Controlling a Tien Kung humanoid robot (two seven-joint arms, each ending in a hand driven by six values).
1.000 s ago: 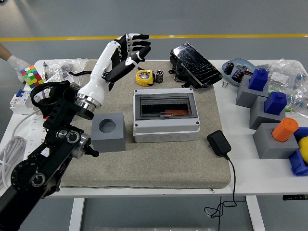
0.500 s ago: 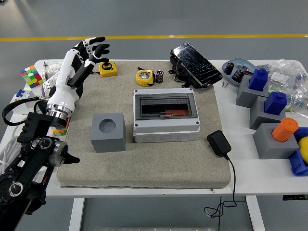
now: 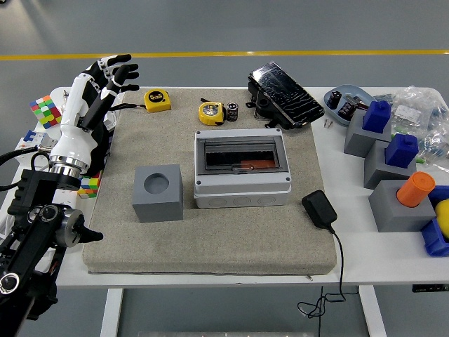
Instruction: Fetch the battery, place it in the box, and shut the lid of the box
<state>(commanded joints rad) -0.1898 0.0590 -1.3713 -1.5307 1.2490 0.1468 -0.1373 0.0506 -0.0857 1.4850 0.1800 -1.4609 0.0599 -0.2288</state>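
Note:
A small black battery (image 3: pixel 232 111) stands on the grey mat beside a yellow tape measure (image 3: pixel 210 112), behind the box. The grey box (image 3: pixel 242 170) sits mid-mat with its dark see-through lid lying flat over it; something orange shows inside. My left hand (image 3: pixel 109 74) is raised over the mat's far left corner, fingers spread and holding nothing, well to the left of the battery. My right arm is out of view.
A grey block with a round hole (image 3: pixel 158 192) stands left of the box. A second yellow tape measure (image 3: pixel 157 100), a black tilted device (image 3: pixel 284 95), a black power adapter (image 3: pixel 319 209), a colour cube (image 3: pixel 45 110) and blue, grey and orange blocks (image 3: pixel 393 165) surround it.
My left arm has swung leftward and back from above the mat's middle toward its left edge, uncovering the second tape measure. A person's gloved hand at the far left is gone.

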